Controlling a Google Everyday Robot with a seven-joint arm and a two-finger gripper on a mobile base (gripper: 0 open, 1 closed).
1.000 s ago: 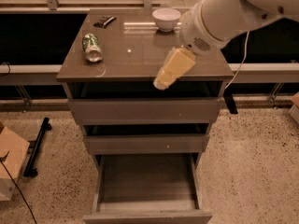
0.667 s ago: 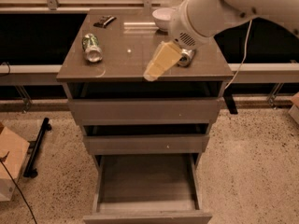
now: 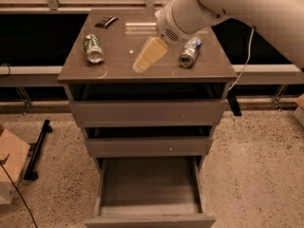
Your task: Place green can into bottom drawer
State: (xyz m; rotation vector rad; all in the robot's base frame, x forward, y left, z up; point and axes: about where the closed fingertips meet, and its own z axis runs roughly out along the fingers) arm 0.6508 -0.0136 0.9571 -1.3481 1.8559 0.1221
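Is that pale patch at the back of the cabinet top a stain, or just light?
Camera view: probably glare, a pale sheen on the glossy cabinet top behind the gripper, which hangs above the top between the green can and the silver can; the bays behind lie in deep shadow; the open bottom drawer is partly shaded.

White rounded arm, tan gripper over cabinet top.
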